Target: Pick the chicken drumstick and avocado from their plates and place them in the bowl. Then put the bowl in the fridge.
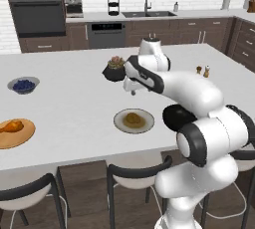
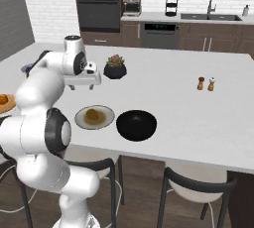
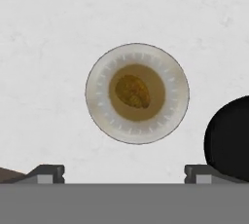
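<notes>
Left base view shows the gripper hanging above the table, well over the pale plate that carries the avocado. Far off to the left, on the orange plate, lies the chicken drumstick. A small grey bowl of berries and a black succulent pot sit farther back. From where I stand, the arm's own bulk hides the near right part of the table, so any descent judged from this side risks being off.

Right base view puts the black bowl just beside the avocado's plate, nearly touching its rim. The gripper sits high and to the left of both, holding nothing. If it comes down tilted or off centre, a finger could catch the plate's rim and shove it into the bowl. The salt and pepper shakers stand well apart, out of harm's way.

Hand view looks straight down: the avocado sits in the plate's olive centre, and the two fingertips stand spread wide, empty. The lump is rounded and small, so I think a shallow or lopsided pinch would let it squirt sideways or roll off the plate.
</notes>
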